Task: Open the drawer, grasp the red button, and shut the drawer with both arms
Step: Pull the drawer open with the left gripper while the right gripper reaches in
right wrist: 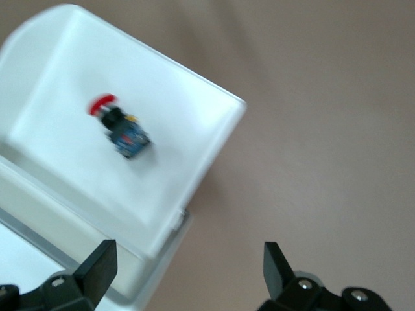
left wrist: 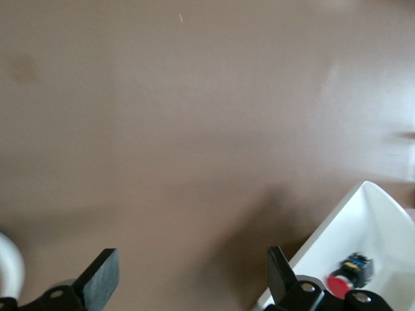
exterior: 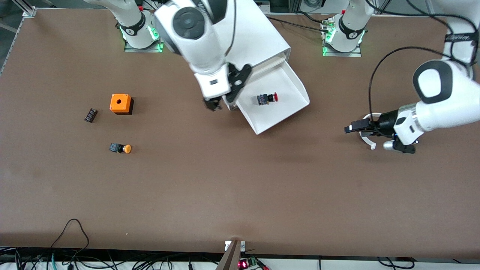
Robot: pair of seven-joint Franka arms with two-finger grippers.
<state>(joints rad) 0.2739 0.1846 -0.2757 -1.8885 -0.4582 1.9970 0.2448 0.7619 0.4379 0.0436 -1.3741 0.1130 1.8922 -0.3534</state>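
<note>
With the drawer [exterior: 277,108] pulled out, the button [exterior: 267,98] lies on its side inside. Right gripper [exterior: 213,104], jaws apart, hangs at the drawer's edge, much closer than left gripper [exterior: 360,127], also apart.

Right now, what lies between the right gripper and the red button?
In the front view, only the drawer's white side wall and bare floor separate the open right gripper from the button.

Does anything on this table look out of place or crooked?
Nothing is spilled or broken. The pulled-out white drawer and its white box cabinet sit at an angle to the table's edges, the red-capped button lying on its side inside.
</note>
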